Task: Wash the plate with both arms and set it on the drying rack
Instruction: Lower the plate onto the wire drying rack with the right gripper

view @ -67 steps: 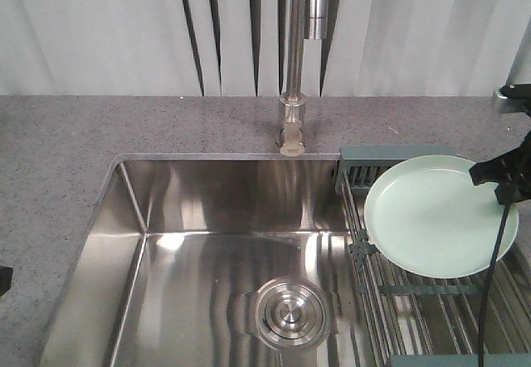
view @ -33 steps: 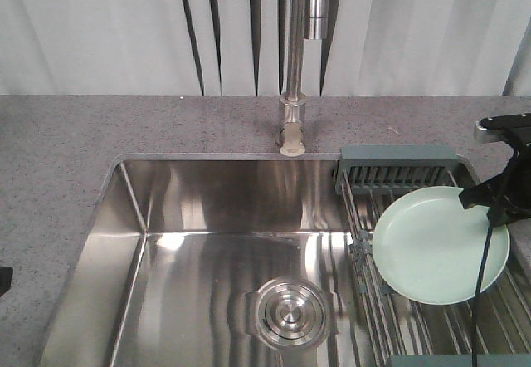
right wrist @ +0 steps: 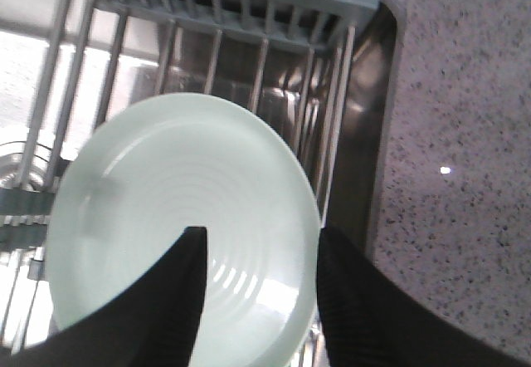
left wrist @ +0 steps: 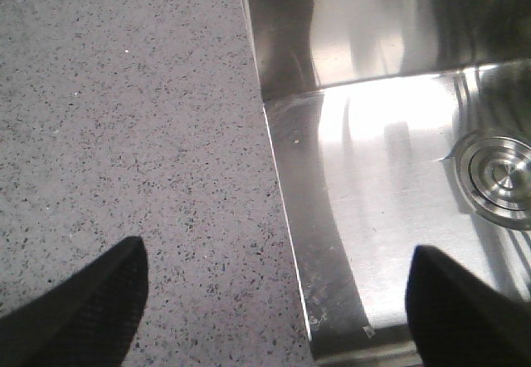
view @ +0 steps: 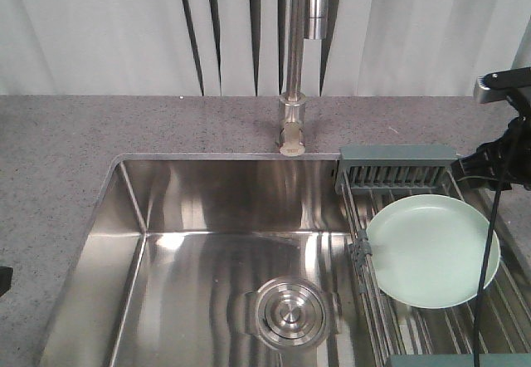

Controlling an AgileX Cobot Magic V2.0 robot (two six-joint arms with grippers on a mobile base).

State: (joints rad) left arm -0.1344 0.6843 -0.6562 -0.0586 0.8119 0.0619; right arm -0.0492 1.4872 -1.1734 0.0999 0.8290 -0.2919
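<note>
Your plate (view: 431,251) lies flat on the drying rack (view: 398,166), just in front of its slotted caddy. Your right gripper (right wrist: 257,280) hovers above it, fingers parted, holding nothing (left gripper (left wrist: 274,300) likewise spread wide, empty).

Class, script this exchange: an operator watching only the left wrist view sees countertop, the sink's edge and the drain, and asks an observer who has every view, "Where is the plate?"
Observer: The plate lies face up on the rods of the drying rack, over the sink's right side.
Operator: Is the right gripper holding it?
Observer: No. The right gripper is open, with its fingers above the plate and nothing between them.
Operator: What sits behind the plate?
Observer: The rack's slotted caddy, at the back end of the rods.
</note>
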